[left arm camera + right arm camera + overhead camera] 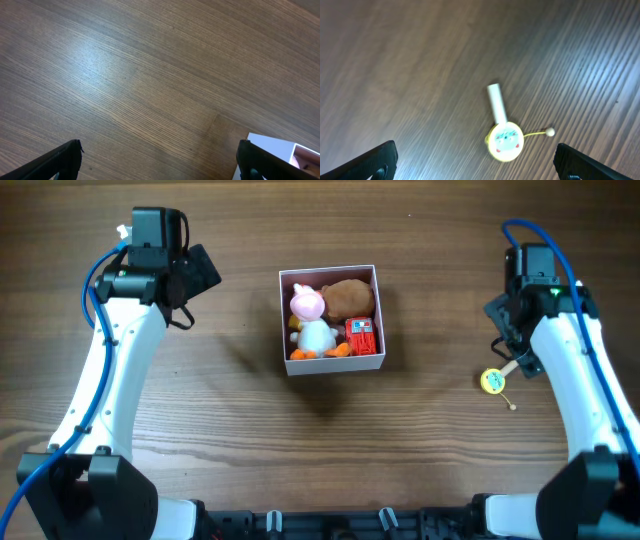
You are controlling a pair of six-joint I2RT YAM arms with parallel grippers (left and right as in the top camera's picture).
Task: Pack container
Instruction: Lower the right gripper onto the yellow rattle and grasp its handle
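My left tool (160,165) hung with its two dark fingers spread wide, and only bare brown wood-grain counter (125,75) lay between them. Just beyond the right-hand finger I saw a white corner of the small square shallow box (272,145), white outside and dusty pink inside. It was apart from the tool and not between the fingers.

My right tool (475,165) was also spread wide and held nothing. A little ahead of it on the counter lay a round yellow toy drum (505,141) with a white stick handle and a small bead on a yellow string. The fingers did not touch it.

Farther out, from overhead, the box (335,366) sat in the middle of the counter between my arms. It was well apart from the left tool (195,275) and farther still from the right tool (505,330). Inside it lay a pink-and-white plush with orange feet (313,330), a brown plush (348,297) and a small red block (361,335). The yellow toy (492,381) lay outside, near the right tool.
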